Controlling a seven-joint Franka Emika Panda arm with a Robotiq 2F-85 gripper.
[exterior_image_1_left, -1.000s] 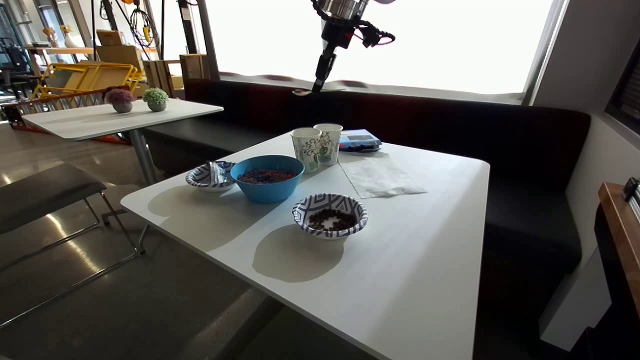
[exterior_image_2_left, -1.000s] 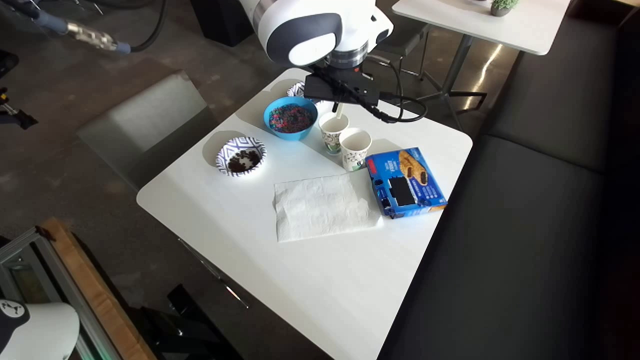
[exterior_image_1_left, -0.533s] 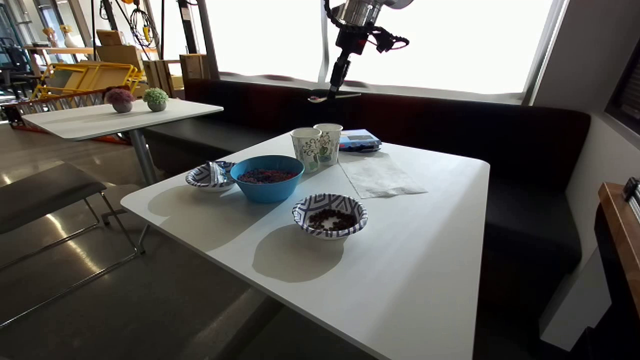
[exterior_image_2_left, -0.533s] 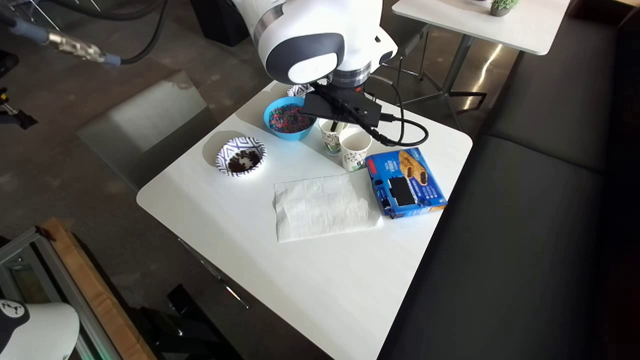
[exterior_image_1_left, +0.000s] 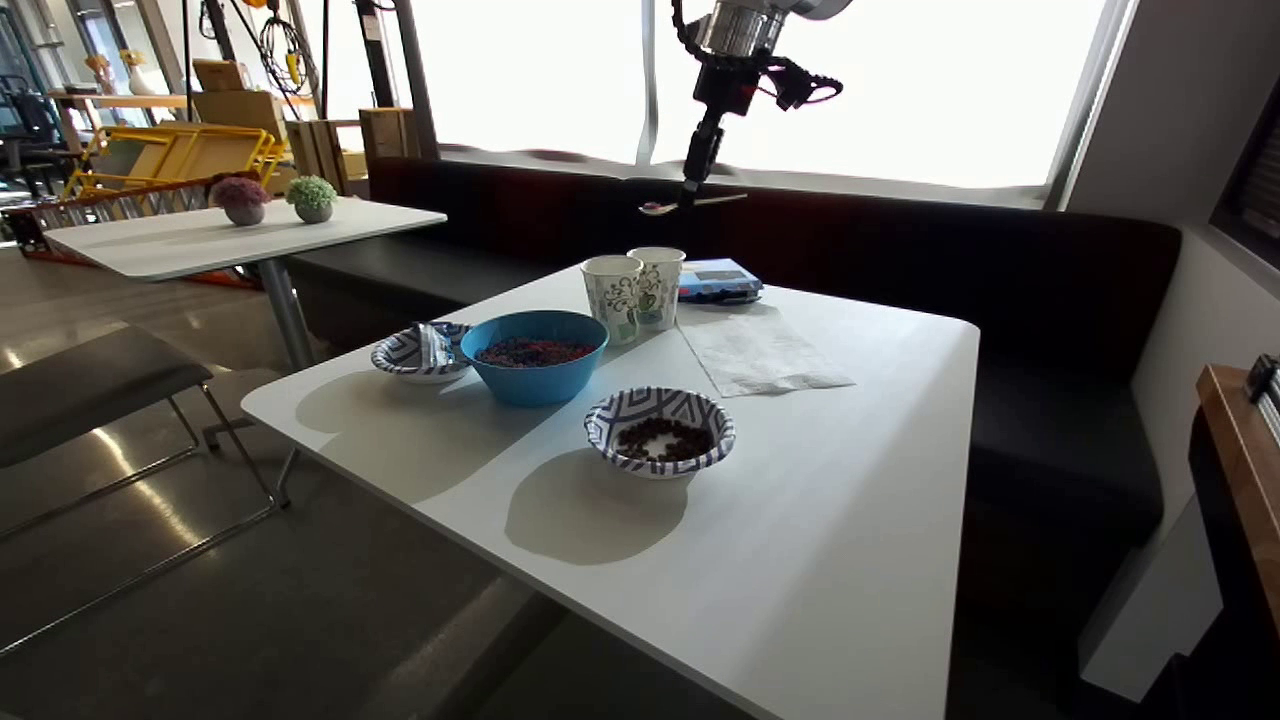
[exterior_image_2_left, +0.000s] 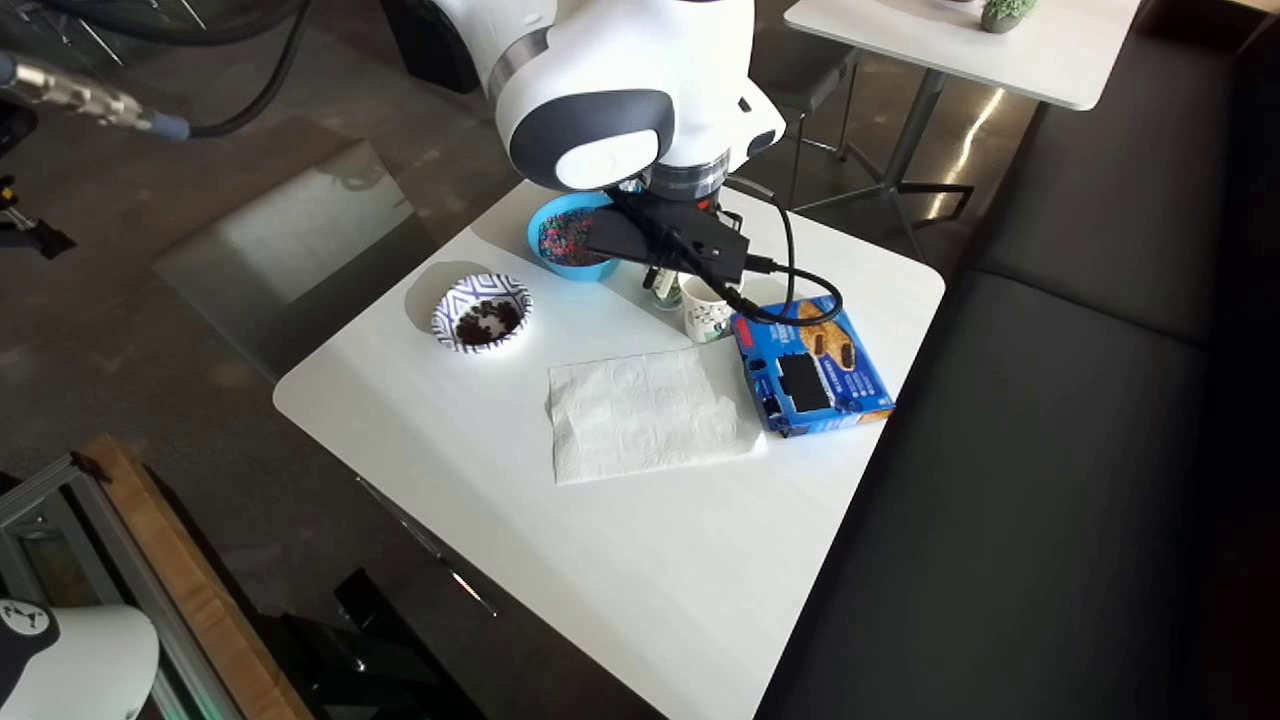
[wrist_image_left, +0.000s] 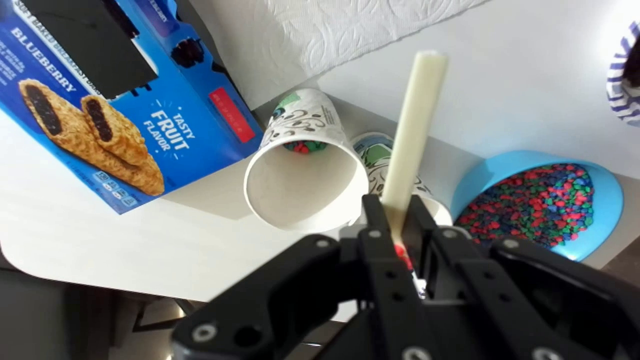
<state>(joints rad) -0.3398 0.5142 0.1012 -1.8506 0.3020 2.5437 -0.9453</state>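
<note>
My gripper (wrist_image_left: 393, 205) is shut on the pale handle of a spoon (wrist_image_left: 415, 120), above the table. In an exterior view the gripper (exterior_image_1_left: 688, 202) holds the spoon (exterior_image_1_left: 725, 199) about level, with some reddish bits in its bowl. Below are two patterned paper cups. The cup by the box (wrist_image_left: 305, 185) has red and green bits inside; the other cup (wrist_image_left: 375, 155) is partly hidden by the spoon and fingers. A blue bowl (wrist_image_left: 490, 167) of red, green and blue bits stands beside them; it also shows in both exterior views (exterior_image_1_left: 535, 385) (exterior_image_2_left: 575, 272).
A blue pastry box (exterior_image_2_left: 850, 390) and a white paper towel (exterior_image_2_left: 650, 415) lie near the cups. A patterned bowl (exterior_image_1_left: 650, 400) holds dark bits. Another patterned bowl (exterior_image_1_left: 400, 352) holds a wrapper. A dark bench (exterior_image_2_left: 1050, 480) borders the table (exterior_image_1_left: 850, 480).
My gripper and the spoon have moved right and lower in an exterior view. In an exterior view the arm now covers most of one cup. The things on the table have not moved.
</note>
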